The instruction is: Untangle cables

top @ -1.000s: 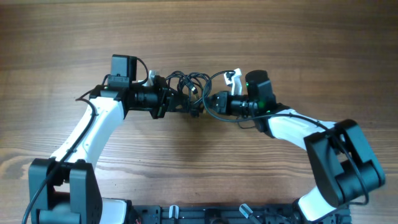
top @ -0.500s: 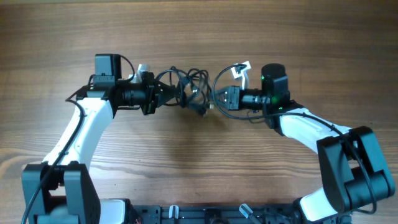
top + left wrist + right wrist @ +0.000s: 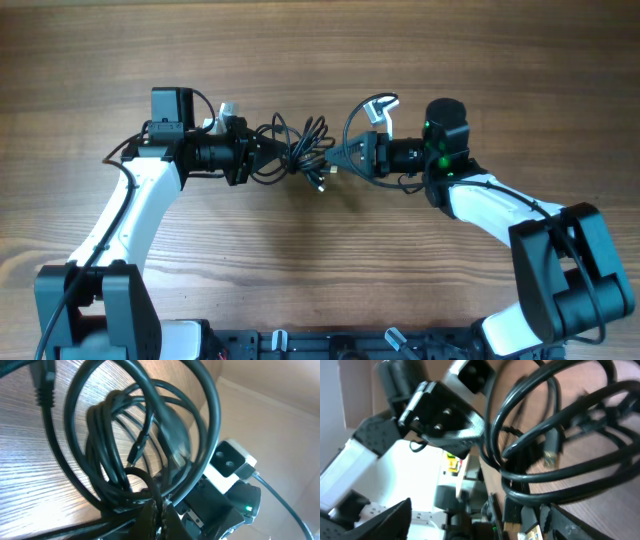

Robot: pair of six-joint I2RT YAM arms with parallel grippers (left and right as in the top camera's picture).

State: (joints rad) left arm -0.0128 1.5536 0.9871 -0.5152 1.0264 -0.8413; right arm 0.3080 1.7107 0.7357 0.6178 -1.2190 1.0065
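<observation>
Overhead, the wooden table (image 3: pixel 320 50) fills the frame, its grain running left to right. The left arm (image 3: pixel 130 215) and the right arm (image 3: pixel 490 205) reach in from the near corners and face each other across the middle, wrists level.

Between them hang the cables (image 3: pixel 300 155), a bunch of thin black cords gathered into overlapping loops. The long axis of the bunch runs left to right, in line with the two wrists, and its loops fan up toward the far edge of the table.

The left gripper (image 3: pixel 270 160) is clamped tight on the left end of the bunch. In the left wrist view several strands of the cables (image 3: pixel 105 460) converge into its pinched tips (image 3: pixel 157 515) and sweep away from it in wide rings.

The right gripper (image 3: pixel 350 160) sits just beside the right end of the bunch. In the right wrist view its jaws stand wide apart, with loops of the cables (image 3: pixel 545 425) crossing in front of them; whether any strand touches a finger cannot be told.

One small plug end (image 3: pixel 322 183) pokes out below the bunch, pointing toward the near edge.
</observation>
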